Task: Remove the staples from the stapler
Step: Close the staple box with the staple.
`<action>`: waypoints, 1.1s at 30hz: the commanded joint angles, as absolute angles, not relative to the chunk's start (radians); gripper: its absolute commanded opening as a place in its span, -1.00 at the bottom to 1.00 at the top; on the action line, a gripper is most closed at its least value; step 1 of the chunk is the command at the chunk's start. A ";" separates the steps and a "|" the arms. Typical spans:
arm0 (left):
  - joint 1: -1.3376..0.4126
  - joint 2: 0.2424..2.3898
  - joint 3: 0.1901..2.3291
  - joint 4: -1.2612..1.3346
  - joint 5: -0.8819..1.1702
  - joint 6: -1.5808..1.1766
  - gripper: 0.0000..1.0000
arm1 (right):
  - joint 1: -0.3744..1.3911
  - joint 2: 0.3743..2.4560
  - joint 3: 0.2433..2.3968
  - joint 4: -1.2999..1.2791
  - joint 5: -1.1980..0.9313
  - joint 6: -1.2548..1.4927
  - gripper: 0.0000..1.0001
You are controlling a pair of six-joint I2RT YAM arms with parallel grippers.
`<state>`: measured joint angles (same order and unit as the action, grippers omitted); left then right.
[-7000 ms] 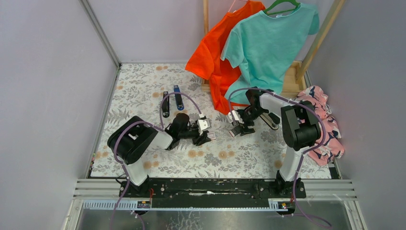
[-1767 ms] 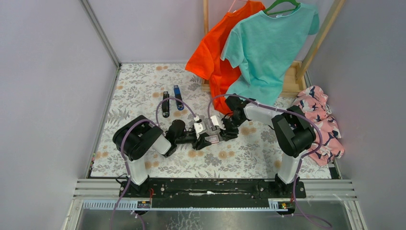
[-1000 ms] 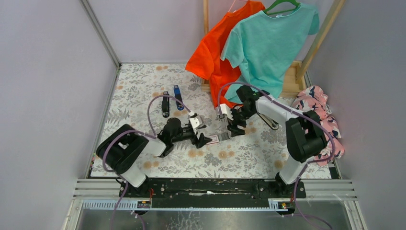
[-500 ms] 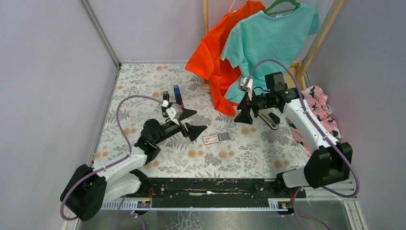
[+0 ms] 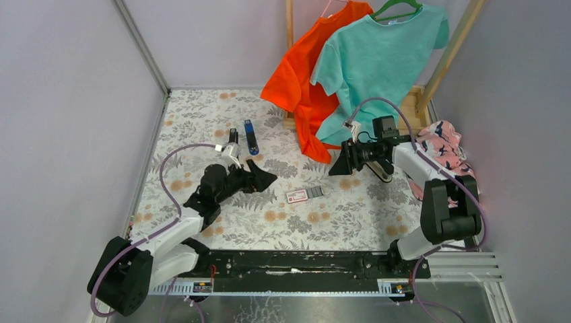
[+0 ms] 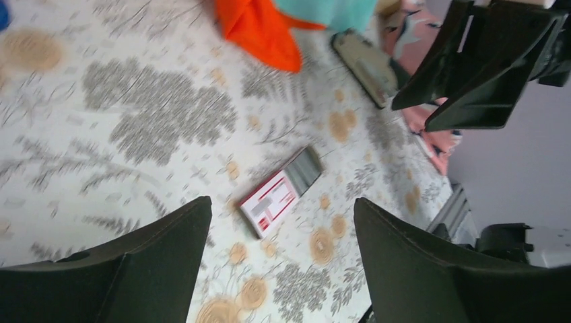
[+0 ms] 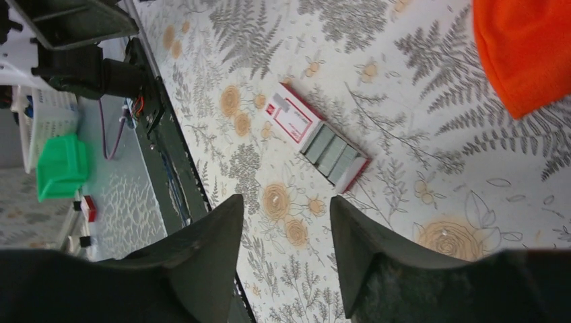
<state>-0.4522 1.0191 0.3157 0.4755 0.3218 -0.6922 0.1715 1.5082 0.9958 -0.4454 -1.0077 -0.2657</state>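
Two robot grippers above a flowered tablecloth [image 5: 202, 128], viewed from overhead and from each wrist camera. Near the middle of the cloth: a small red-and-white box [image 5: 296, 196], lying flat.

Directly against the box's right end: the staples [image 7: 331, 156], a few short silvery strips side by side within a thin red edge, resting on the cloth.

Close to the box on its left: left gripper [image 5: 264, 176], raised off the cloth, spread wide, with nothing between its fingers.

Right of the box and farther back: right gripper [image 5: 337, 165], also raised, parted, holding nothing, pointed down toward the box.

Farther right of the box, just behind the right gripper: the stapler [image 5: 384, 173], black with a grey metal face, lying on the cloth. Touched by neither gripper, and well apart from the staples.

Back and to the left of the box: a slim blue-and-black bar [image 5: 250, 136], flat on the cloth.

Far behind the box: an orange shirt [image 5: 293, 74] and a teal shirt [image 5: 380, 60] on hangers.

Far to the box's right, at the cloth's edge: a heap of pink patterned fabric [image 5: 448, 145].
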 commanded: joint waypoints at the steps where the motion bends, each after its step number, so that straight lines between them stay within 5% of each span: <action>1: -0.449 1.013 0.342 0.237 0.248 -0.754 0.60 | 0.143 1.625 1.012 -0.390 -1.006 -0.150 0.09; 6: -0.454 1.125 0.334 0.293 0.323 -0.794 0.20 | 0.145 1.740 1.008 -0.368 -0.994 -0.108 -0.11; 15: -0.581 1.364 0.416 0.310 0.260 -0.848 0.13 | 0.205 1.822 0.991 -0.330 -0.929 -0.069 -0.28; 33: -0.602 1.518 0.466 0.346 0.271 -0.865 -0.03 | 0.254 1.935 1.016 -0.326 -0.947 -0.036 -0.46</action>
<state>-0.5949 1.4899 0.4538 0.3450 0.2684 -0.8650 0.2466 1.9175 0.9936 -0.3271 -0.9363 -0.0532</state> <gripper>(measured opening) 0.490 0.280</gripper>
